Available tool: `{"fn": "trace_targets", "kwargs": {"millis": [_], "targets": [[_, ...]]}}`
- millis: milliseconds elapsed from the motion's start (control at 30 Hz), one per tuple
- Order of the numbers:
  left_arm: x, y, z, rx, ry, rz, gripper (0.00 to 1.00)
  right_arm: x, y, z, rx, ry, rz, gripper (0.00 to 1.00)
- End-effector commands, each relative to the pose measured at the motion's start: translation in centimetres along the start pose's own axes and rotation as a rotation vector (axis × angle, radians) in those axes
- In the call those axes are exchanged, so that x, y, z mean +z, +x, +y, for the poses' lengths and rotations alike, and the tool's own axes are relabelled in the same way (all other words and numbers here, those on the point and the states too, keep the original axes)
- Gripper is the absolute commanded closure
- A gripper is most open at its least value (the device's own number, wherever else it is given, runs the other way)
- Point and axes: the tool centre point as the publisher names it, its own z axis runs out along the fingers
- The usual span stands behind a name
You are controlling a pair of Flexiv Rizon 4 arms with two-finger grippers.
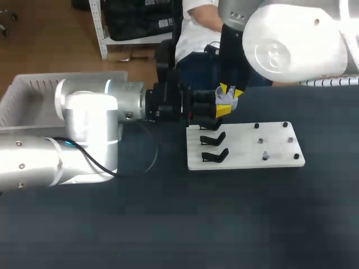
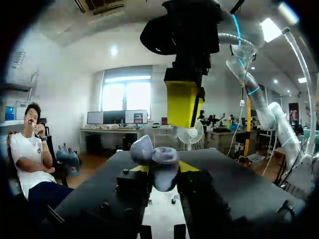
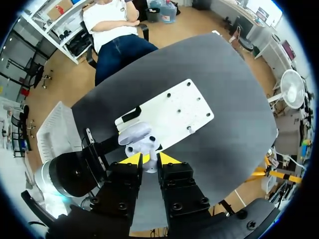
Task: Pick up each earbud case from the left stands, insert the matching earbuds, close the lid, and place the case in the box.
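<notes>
While the earbud case (image 2: 155, 160) is clamped between the yellow tips of the left gripper (image 1: 222, 106), it is held raised off the table with its lid open, just beyond the far left corner of the white board (image 1: 242, 149). The right gripper (image 3: 150, 160) is positioned directly above the open case, pointing down at it. A small pale piece, probably an earbud, is gripped by it.

The step in hand is judged to be the insertion of an earbud. Black stands (image 1: 213, 138) are seen bare on the board, and one small pale piece (image 1: 265, 156), probably an earbud, is seated on a peg towards the board's right end.

For the next move, a straight, well-aligned descent into the case's socket is called for, with the case held steady. The other earbud must then be put in, the lid closed and the case carried to the white box (image 1: 22, 92) at the left.
</notes>
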Motion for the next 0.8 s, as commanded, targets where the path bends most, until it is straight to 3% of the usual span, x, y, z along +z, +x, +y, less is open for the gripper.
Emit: {"fn": "trace_targets", "kwargs": {"millis": [33,800], "targets": [[-0.01,0.07,-0.19,0.004,-0.007,-0.004,1.00,0.28,-0.12,0.09,0.000,0.004,0.001,1.00],[-0.01,0.07,-0.19,0.004,-0.007,-0.004,1.00,0.73,-0.41,0.22,-0.017,0.039,0.004,1.00]]}}
